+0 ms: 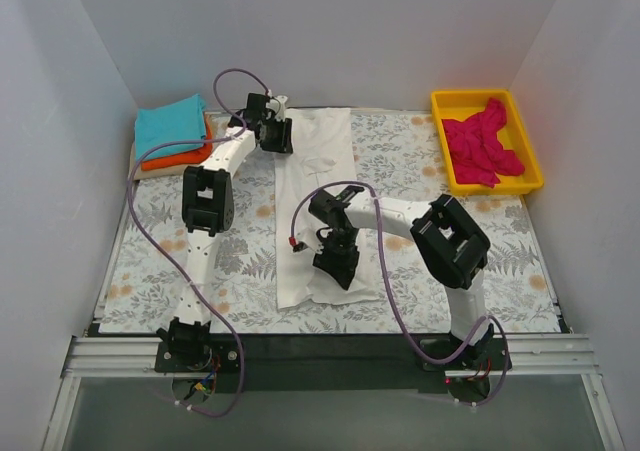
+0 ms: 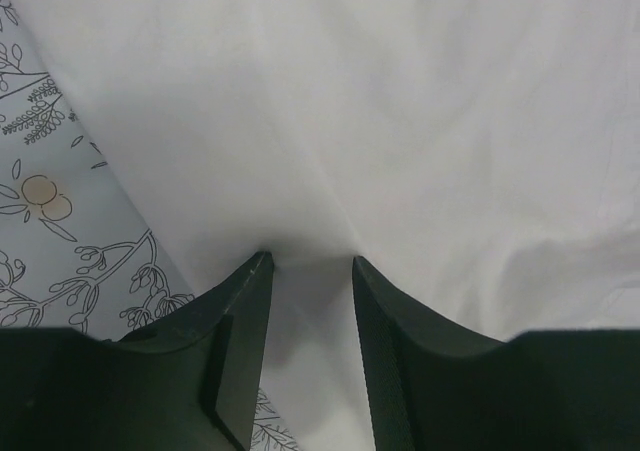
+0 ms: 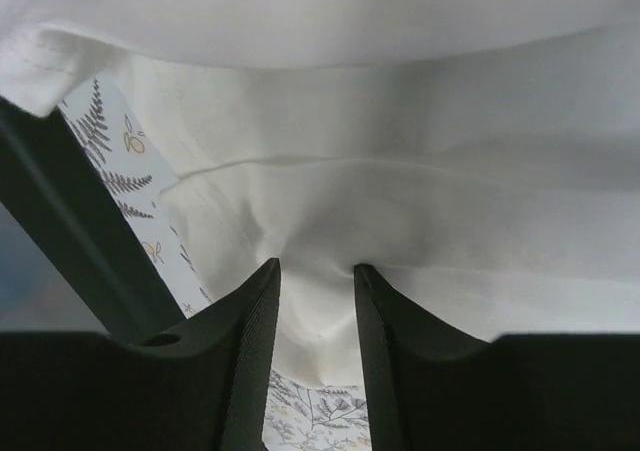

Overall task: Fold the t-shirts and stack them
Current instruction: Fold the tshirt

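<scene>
The cream-white t-shirt [image 1: 320,161] lies as a long strip down the middle of the table. My left gripper [image 1: 275,136] is at its far left corner; in the left wrist view the gripper [image 2: 312,261] is open over the white cloth [image 2: 400,121] near its edge. My right gripper [image 1: 337,266] is at the shirt's near end; in the right wrist view the gripper [image 3: 317,266] is open at a puckered fold of the shirt [image 3: 450,221]. The teal t-shirt [image 1: 172,123] lies folded on the orange t-shirt [image 1: 175,159] at the far left. The magenta-pink t-shirt [image 1: 482,143] is crumpled in a bin.
A yellow bin [image 1: 438,101] stands at the far right corner. The floral grey table cloth [image 1: 400,151] covers the table and shows under the shirt's edges in both wrist views [image 2: 60,231] [image 3: 100,131]. White walls close in three sides.
</scene>
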`<action>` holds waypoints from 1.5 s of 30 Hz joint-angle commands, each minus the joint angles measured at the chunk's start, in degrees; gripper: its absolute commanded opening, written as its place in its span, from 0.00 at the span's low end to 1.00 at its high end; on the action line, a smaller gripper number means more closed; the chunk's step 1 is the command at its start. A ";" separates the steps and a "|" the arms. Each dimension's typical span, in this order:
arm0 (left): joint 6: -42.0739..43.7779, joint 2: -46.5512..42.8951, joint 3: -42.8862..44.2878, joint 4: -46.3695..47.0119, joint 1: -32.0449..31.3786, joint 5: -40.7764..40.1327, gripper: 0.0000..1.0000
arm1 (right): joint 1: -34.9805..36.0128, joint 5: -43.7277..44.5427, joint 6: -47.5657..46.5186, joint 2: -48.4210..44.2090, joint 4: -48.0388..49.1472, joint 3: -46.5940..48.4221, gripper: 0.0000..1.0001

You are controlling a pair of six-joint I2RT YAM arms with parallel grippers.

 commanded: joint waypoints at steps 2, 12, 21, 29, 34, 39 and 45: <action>1.24 -9.92 -9.23 5.01 0.45 5.45 0.42 | 0.34 -3.33 0.87 -3.03 6.84 -1.82 0.41; 8.34 -48.76 -41.22 12.07 0.62 21.38 0.57 | 0.16 3.69 -8.44 -36.17 13.77 -19.12 0.63; 29.53 -86.01 -85.76 7.42 -6.56 25.96 0.50 | 1.48 8.90 -10.92 -39.53 24.67 -31.45 0.45; 32.53 -100.46 -104.17 7.75 -23.16 19.73 0.52 | 4.99 9.94 -12.14 -42.16 30.83 -39.88 0.52; 28.32 -100.13 -109.10 14.78 -31.71 9.19 0.55 | 8.51 11.35 -12.14 -42.08 33.54 -43.30 0.53; 27.69 -95.55 -111.30 19.62 -36.37 6.89 0.57 | 9.30 13.02 -12.41 -40.67 37.24 -45.51 0.53; 28.57 -91.69 -114.73 23.84 -42.00 1.18 0.53 | 12.55 15.22 -12.67 -39.62 39.79 -49.03 0.49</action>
